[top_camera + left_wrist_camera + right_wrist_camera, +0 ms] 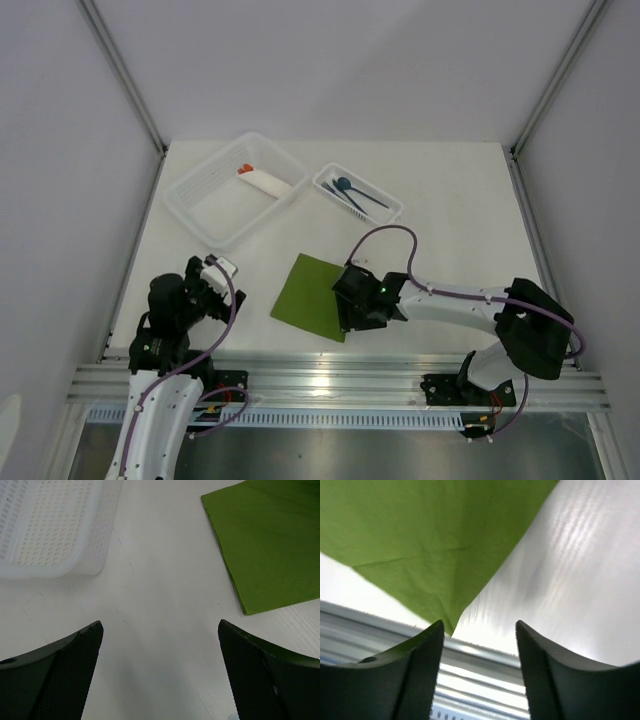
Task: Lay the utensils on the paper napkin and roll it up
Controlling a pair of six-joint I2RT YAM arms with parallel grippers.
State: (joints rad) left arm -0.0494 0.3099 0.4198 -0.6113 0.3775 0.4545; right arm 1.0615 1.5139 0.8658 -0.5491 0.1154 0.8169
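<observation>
With the paper napkin [312, 293] flat at the near middle of the surface [460, 230] and the utensils [352, 196] in the far tray [396, 208], the right hand [480, 630], open and empty over the napkin's near corner, should rise straight without dragging it.

Bright, even overhead light leaves only faint, soft shadows on the white desk [450, 200]. Right of the paper napkin [430, 540], the right wrist view smears into streaky glare. The left wrist view is sharp.
</observation>
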